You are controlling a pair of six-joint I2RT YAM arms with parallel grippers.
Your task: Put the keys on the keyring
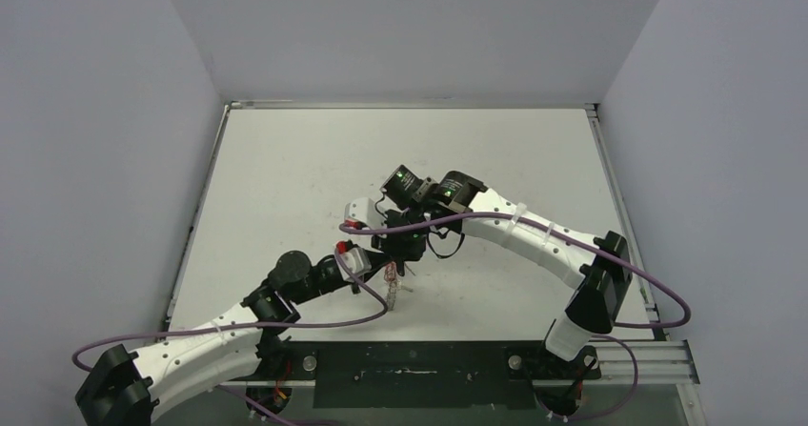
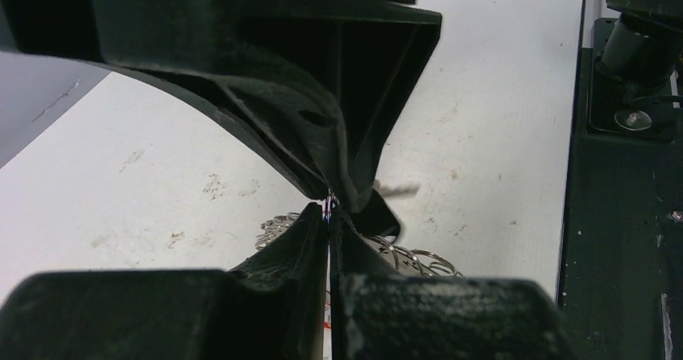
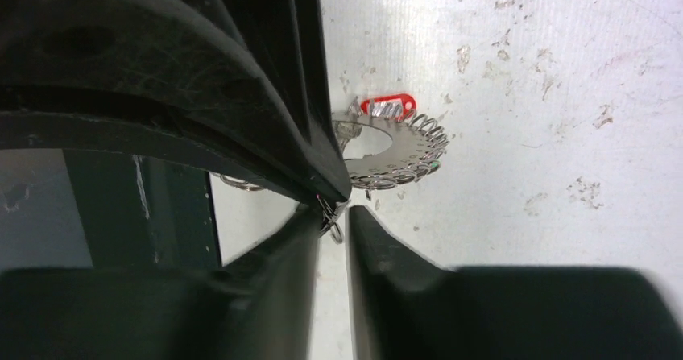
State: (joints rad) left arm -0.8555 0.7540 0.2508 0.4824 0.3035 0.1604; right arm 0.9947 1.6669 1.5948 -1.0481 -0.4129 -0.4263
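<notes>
The keyring (image 3: pixel 407 144), a flat grey disc with a scalloped wire edge, a red tag (image 3: pixel 387 102) and a green speck, hangs just above the white table. My left gripper (image 2: pixel 330 209) is shut on the small wire loops at its rim; parts of the keyring (image 2: pixel 420 259) show behind its fingers. My right gripper (image 3: pixel 338 215) meets it tip to tip, fingers slightly apart, with a little wire loop at the tip of one finger. A small black piece with a blurred silver stub (image 2: pixel 385 207), seemingly a key, sits beside the tips. From above, both grippers crowd over the keyring (image 1: pixel 391 290).
Purple cables (image 1: pixel 314 323) loop from both arms over the table near the grippers. A black base plate (image 1: pixel 429 374) runs along the near edge. Raised rails border the table left and right, and grey walls stand close around it.
</notes>
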